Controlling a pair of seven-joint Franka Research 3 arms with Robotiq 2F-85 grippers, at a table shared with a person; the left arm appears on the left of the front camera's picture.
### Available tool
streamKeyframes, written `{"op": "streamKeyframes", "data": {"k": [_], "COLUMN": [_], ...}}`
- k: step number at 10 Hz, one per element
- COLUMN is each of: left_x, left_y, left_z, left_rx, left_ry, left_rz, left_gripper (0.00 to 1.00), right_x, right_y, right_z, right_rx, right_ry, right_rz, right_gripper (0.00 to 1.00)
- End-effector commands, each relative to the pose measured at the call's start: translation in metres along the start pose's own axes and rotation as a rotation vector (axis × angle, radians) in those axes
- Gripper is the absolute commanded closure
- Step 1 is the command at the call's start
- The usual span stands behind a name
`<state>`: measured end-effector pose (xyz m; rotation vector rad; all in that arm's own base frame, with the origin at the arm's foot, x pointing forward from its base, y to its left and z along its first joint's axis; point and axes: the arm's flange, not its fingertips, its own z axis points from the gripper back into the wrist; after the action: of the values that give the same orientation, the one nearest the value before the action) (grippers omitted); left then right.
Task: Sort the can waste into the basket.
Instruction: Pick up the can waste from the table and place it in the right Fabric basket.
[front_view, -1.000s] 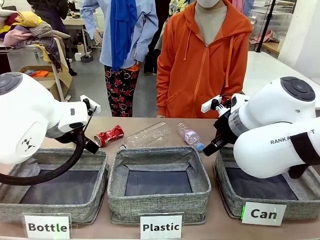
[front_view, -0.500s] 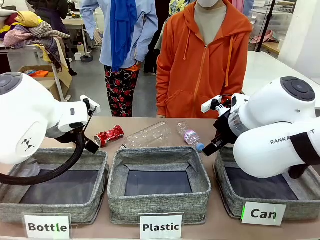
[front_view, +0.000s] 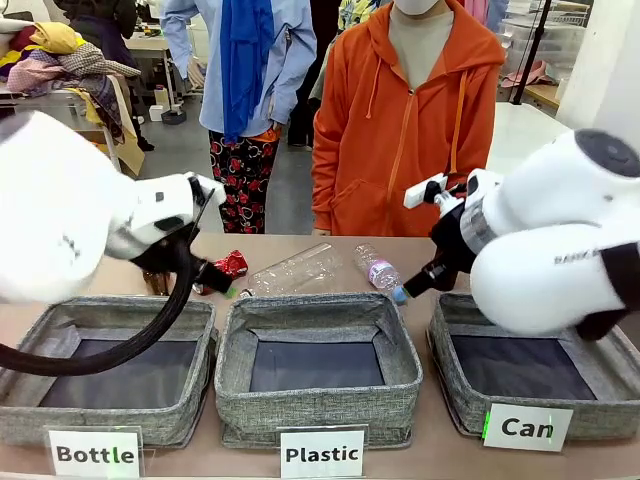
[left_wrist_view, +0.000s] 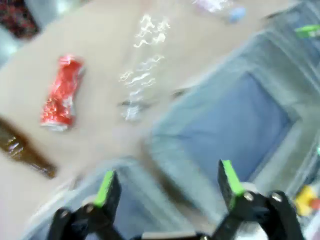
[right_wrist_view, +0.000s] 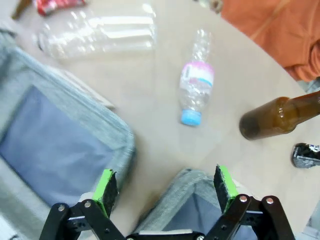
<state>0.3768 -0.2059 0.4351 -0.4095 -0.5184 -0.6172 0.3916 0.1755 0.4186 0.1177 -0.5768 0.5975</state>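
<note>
The crushed red can (front_view: 230, 264) lies on the table's far left, partly behind my left arm; it also shows in the left wrist view as the red can (left_wrist_view: 61, 93). My left gripper (left_wrist_view: 167, 182) hangs open and empty above the basket rims, short of it. The black can (right_wrist_view: 306, 155) lies at the right wrist view's right edge. The grey basket (front_view: 600, 420) signed "Can" stands front right. My right gripper (right_wrist_view: 165, 181) is open and empty over that basket's far corner (right_wrist_view: 176, 196), and it shows from the front as the right gripper (front_view: 418, 281).
A large clear bottle (front_view: 295, 270) and a small pink-labelled bottle (right_wrist_view: 196, 87) lie mid-table. Brown bottles (right_wrist_view: 277, 120) (left_wrist_view: 22, 150) lie at either side. The "Plastic" basket (front_view: 320, 400) and the "Bottle" basket (front_view: 110, 415) stand in front. A person in orange (front_view: 400, 130) stands across the table.
My left arm has swung up and rightward toward the red can; its wrist view is motion-blurred. My right arm has risen slightly. Both grippers stay open.
</note>
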Motion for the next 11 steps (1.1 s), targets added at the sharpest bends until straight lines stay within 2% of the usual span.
{"op": "streamKeyframes", "data": {"k": [1, 2, 3, 4, 5, 7, 8, 10, 11], "left_x": [0.010, 0.008, 0.000, -0.013, -0.035, -0.093, -0.116, -0.160, -0.170], "left_y": [0.019, 0.019, 0.026, 0.044, 0.069, 0.134, 0.153, 0.170, 0.182], "left_z": [0.046, 0.070, 0.096, 0.128, 0.160, 0.213, 0.227, 0.243, 0.243], "left_rx": [-0.214, -0.293, -0.383, -0.393, -0.494, -0.475, -0.461, -0.440, -0.415], "left_ry": [0.029, 0.051, 0.043, -0.027, -0.048, -0.221, -0.298, -0.469, -0.502], "left_rz": [0.113, 0.172, 0.184, 0.163, 0.096, 0.202, 0.277, 0.395, 0.445], "left_gripper": [0.00, 0.00, 0.00, 0.00, 0.00, 0.00, 0.00, 0.00, 0.00], "right_x": [0.014, 0.008, -0.004, -0.024, -0.049, -0.110, -0.137, -0.187, -0.204], "right_y": [-0.015, -0.027, -0.044, -0.067, -0.094, -0.149, -0.168, -0.202, -0.215], "right_z": [0.054, 0.083, 0.104, 0.124, 0.136, 0.143, 0.145, 0.149, 0.146], "right_rx": [0.229, 0.493, 0.584, 0.707, 0.768, 0.805, 0.802, 0.763, 0.748], "right_ry": [-0.019, -0.020, -0.021, -0.122, -0.163, -0.241, -0.279, -0.352, -0.385], "right_rz": [-0.156, -0.169, -0.234, -0.249, -0.311, -0.543, -0.629, -0.798, -0.879], "right_gripper": [0.00, 0.00, 0.00, 0.00, 0.00, 0.00, 0.00, 0.00, 0.00]}}
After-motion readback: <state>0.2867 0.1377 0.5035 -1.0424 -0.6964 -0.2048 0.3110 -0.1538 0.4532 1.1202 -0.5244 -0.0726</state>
